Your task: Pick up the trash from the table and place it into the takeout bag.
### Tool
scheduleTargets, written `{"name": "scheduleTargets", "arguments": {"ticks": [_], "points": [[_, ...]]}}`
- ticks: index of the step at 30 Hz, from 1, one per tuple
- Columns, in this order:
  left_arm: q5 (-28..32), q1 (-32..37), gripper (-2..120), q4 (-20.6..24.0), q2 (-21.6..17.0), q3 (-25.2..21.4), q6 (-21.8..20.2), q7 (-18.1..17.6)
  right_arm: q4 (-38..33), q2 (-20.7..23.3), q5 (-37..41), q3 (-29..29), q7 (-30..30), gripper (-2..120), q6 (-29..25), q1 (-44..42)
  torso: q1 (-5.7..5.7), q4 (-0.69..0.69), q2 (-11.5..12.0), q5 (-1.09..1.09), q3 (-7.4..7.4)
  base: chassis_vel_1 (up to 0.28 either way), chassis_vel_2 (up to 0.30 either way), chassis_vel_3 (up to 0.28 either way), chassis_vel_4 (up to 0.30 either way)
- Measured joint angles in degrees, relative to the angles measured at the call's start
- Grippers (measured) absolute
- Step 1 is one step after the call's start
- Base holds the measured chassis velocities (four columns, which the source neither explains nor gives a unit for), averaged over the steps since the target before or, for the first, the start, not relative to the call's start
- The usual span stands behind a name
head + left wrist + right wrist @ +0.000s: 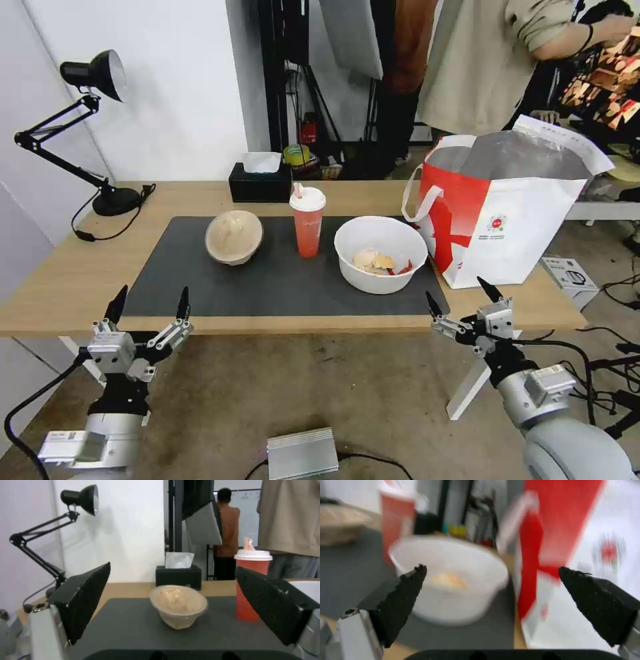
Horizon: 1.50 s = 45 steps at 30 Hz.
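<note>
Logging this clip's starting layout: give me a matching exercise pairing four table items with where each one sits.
Things:
1. beige bowl
2. red cup
3. white bowl
4. takeout bag

Places:
A. on the table's right end, beside the mat
B. on the mat, between the two bowls
C. on the mat's left part, nearest the desk lamp
D. on the mat's right part, next to the bag

Pairs: 1-C, 2-B, 3-D, 4-A
</note>
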State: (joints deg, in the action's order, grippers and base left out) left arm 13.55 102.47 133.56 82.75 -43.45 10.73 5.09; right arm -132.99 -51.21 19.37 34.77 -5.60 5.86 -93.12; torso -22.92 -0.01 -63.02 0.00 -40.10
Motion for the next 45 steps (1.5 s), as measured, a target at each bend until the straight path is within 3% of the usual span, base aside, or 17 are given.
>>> {"name": "scheduleTargets", "arguments": {"ticks": [1, 3, 10, 15, 22, 33, 45], "points": [[0.00, 0.00, 100, 0.00, 0.00, 0.00, 0.00, 0.00, 0.00, 0.00, 0.00, 0.00, 0.00, 100, 0.00, 0.00, 0.00, 0.00, 0.00, 0.00, 0.00, 0.000, 0.000, 0.000, 0.000], [-0.09, 0.21, 100, -0.09, 0.40, 0.60, 0.43, 0.63, -1.74, 4.04, 2.04, 0.35, 0.06, 100, 0.20, 0.83, 0.00, 0.04, -0.01, -0.03, -0.01, 0.000, 0.000, 0.000, 0.000], [-0.24, 0.53, 100, -0.89, 0.83, 1.08, 1.66, 1.92, -2.00, 4.65, 2.42, 0.37, 0.13, 100, 0.32, 0.93, 0.01, 0.00, -0.01, 0.01, 0.00, 0.000, 0.000, 0.000, 0.000], [-0.18, 0.61, 100, -1.69, 0.89, 1.06, 2.55, 2.81, -1.66, 8.15, 4.73, -0.47, 1.06, 100, 0.40, 3.51, 0.01, -0.02, -0.01, 0.01, 0.00, 0.000, 0.000, 0.000, 0.000], [-0.14, 0.48, 100, -2.92, 1.33, 1.55, 3.42, 3.75, 0.73, 20.79, 13.13, -4.21, 5.39, 100, 0.49, 13.64, 0.00, 0.04, -0.01, -0.02, -0.01, 0.000, 0.000, 0.000, 0.000], [0.10, -0.20, 100, -4.20, 1.38, 1.44, 3.60, 4.69, 1.22, 21.85, 14.11, -5.78, 5.92, 100, 0.73, 15.77, 0.01, -0.01, -0.01, 0.00, 0.00, 0.000, 0.000, 0.000, 0.000], [1.00, -1.24, 100, -5.69, 1.39, 1.18, 3.64, 6.01, 5.68, 24.81, 18.97, -21.70, 8.69, 100, 4.30, 35.16, 0.00, 0.01, 0.00, 0.00, -0.01, 0.000, 0.000, 0.000, 0.000]]}}
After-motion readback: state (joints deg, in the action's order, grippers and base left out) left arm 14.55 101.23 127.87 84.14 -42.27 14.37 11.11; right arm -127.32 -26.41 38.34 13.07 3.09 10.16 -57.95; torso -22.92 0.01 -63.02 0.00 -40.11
